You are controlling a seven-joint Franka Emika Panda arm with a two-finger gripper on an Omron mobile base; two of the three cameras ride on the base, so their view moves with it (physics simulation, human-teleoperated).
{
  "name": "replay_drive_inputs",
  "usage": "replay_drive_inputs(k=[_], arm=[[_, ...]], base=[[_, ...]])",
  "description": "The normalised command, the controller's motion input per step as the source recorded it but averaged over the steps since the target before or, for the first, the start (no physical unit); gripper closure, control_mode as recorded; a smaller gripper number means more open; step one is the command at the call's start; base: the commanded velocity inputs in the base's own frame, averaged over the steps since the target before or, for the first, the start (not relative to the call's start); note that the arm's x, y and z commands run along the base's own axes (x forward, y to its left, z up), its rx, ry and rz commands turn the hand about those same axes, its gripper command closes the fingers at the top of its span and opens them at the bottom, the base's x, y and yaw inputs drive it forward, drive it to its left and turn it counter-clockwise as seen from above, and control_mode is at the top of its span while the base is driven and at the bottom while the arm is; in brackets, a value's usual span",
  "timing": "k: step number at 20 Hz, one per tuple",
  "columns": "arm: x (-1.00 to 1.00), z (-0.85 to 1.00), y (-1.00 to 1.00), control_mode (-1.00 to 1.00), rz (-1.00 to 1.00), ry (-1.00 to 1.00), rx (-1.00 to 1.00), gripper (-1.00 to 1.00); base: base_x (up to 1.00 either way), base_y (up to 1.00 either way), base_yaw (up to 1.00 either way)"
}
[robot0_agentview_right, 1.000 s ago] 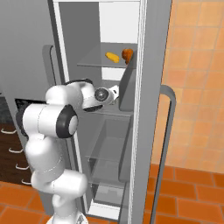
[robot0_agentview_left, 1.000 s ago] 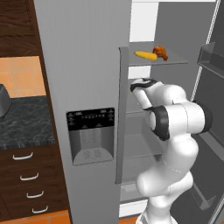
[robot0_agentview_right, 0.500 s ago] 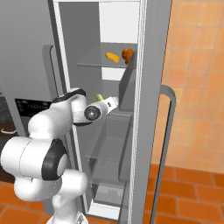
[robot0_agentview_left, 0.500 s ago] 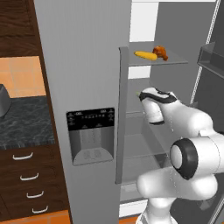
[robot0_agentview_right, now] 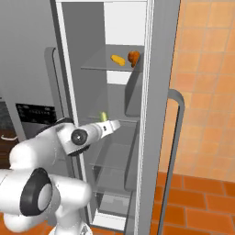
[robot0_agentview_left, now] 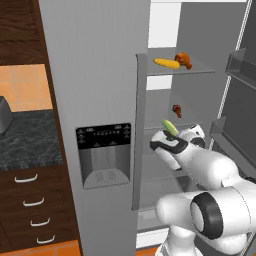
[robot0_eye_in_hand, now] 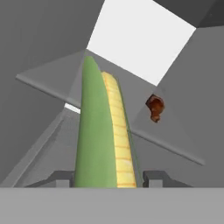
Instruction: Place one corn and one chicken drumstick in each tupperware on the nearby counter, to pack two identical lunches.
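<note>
Hand (robot0_eye_in_hand: 107, 177) with husked corn (robot0_eye_in_hand: 101, 131) now lower, before fridge shelf (robot0_agentview_left: 192, 70)

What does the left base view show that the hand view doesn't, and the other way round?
Only the left base view: the top shelf's plain corn and a drumstick beside it, the closed fridge door with its dispenser, the counter and drawers.

Only the hand view: a close look at the fingers flanking the cob, so the gripper is shut on it.

Both: the husked corn in the gripper, and a second drumstick on the middle shelf behind it.
</note>
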Motion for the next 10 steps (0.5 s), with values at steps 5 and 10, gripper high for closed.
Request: replay_drive_inputs(k=[5,10], arm=[[-0.4,1.0,0.0,-1.0,-0.14,0.67,0.17,1.0],[-0.41,1.0,0.0,-1.0,-0.11,0.75,0.24,1.0]], base=[[0.0,0.0,0.0],[0.0,0.0,0.0]])
